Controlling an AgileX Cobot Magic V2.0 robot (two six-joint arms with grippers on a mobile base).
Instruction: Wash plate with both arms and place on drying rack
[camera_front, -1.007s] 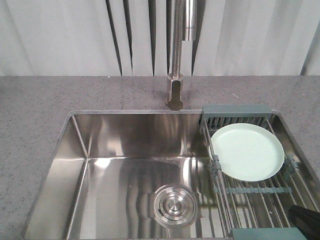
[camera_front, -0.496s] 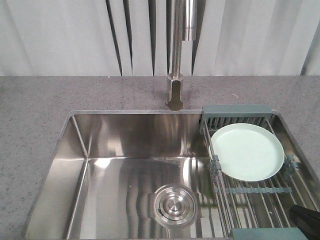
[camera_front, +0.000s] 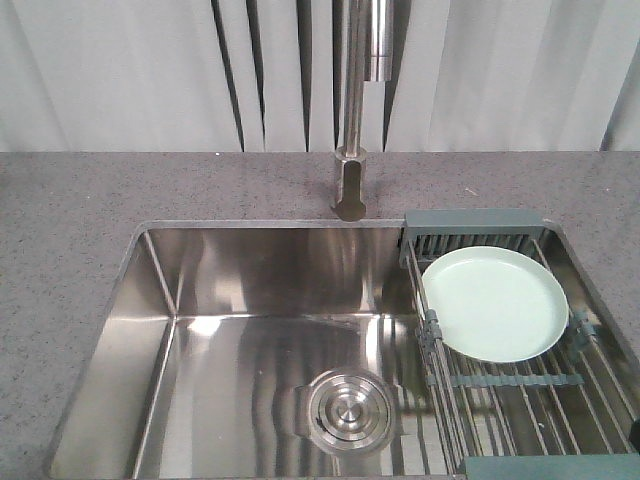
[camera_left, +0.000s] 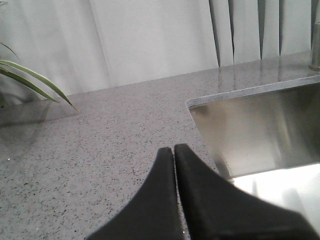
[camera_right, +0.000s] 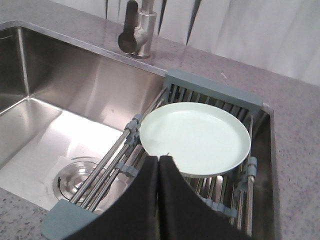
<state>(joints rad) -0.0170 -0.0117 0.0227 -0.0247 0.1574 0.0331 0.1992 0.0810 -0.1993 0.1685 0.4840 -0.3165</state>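
Observation:
The pale mint-green plate (camera_front: 493, 303) lies flat on the drying rack (camera_front: 474, 221), a set of steel rods with grey-green end bars across the right side of the sink. In the right wrist view the plate (camera_right: 196, 136) lies just beyond my right gripper (camera_right: 159, 159), which is shut with nothing in it and hovers just short of the near end of the rack (camera_right: 214, 88). My left gripper (camera_left: 173, 149) is shut and empty over the grey countertop to the left of the sink. Neither gripper shows in the front view.
The steel sink basin (camera_front: 250, 340) has a round drain (camera_front: 347, 410) near its front. A tall faucet (camera_front: 351, 190) stands behind it at the middle. Speckled grey countertop (camera_front: 70, 230) surrounds the sink. Plant leaves (camera_left: 30, 80) reach in at the far left.
The black part of the right arm at the front view's bottom right corner has drawn back out of the picture. The plate and rack have not moved.

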